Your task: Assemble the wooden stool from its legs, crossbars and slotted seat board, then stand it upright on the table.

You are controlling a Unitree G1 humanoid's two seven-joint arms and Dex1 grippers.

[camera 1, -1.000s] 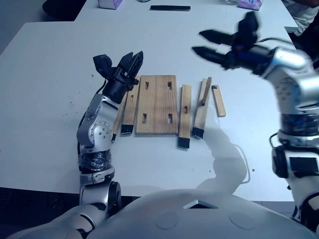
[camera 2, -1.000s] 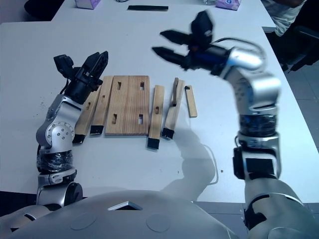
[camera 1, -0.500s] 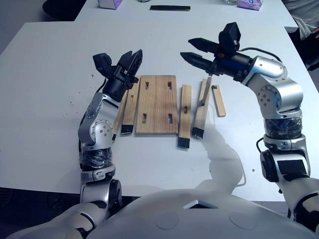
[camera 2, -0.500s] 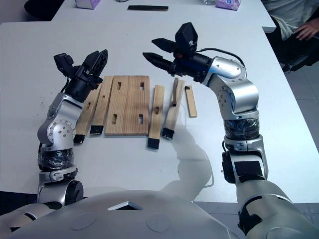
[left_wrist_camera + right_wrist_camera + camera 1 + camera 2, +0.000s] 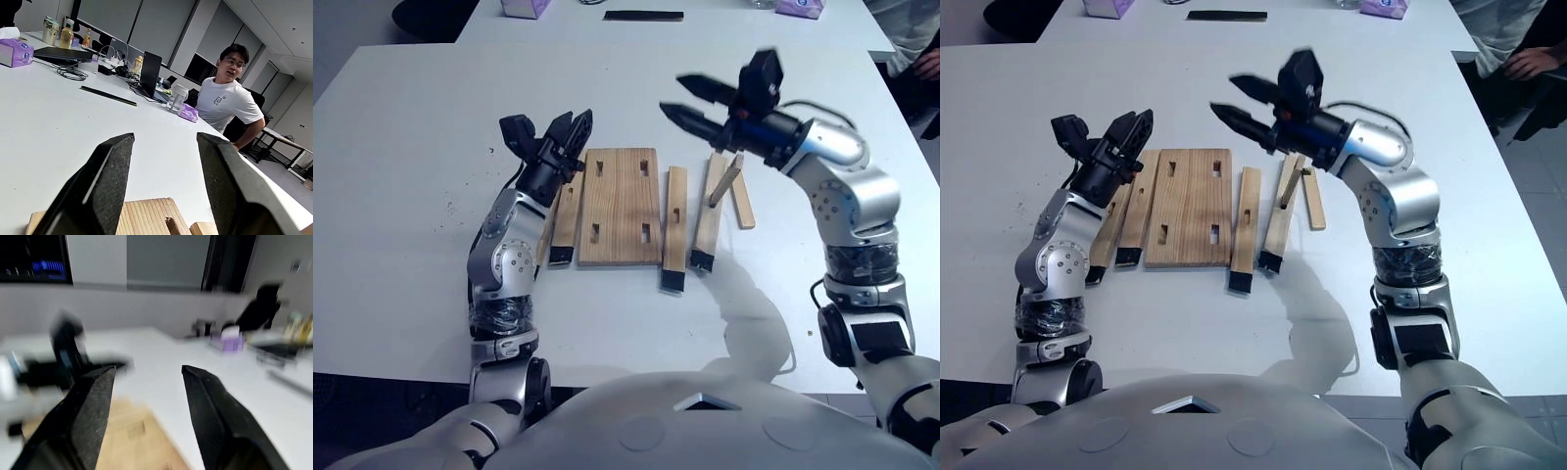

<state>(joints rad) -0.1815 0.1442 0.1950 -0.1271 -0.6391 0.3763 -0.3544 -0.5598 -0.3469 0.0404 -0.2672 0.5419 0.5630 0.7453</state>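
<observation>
on the white worktop (image 5: 401,147) lies the flat pale wooden slotted seat board (image 5: 621,206), with black-tipped wooden legs (image 5: 675,227) on both sides and two thin short wooden crossbars (image 5: 742,201) at its right. the left hand (image 5: 573,123), over the left legs, and the right hand (image 5: 674,95), raised over the far end of the right pieces, are both spread and empty. these sticks look light and stiff, best pinched across their narrow sides mid-length; the left arm (image 5: 504,255) hides part of the left legs.
</observation>
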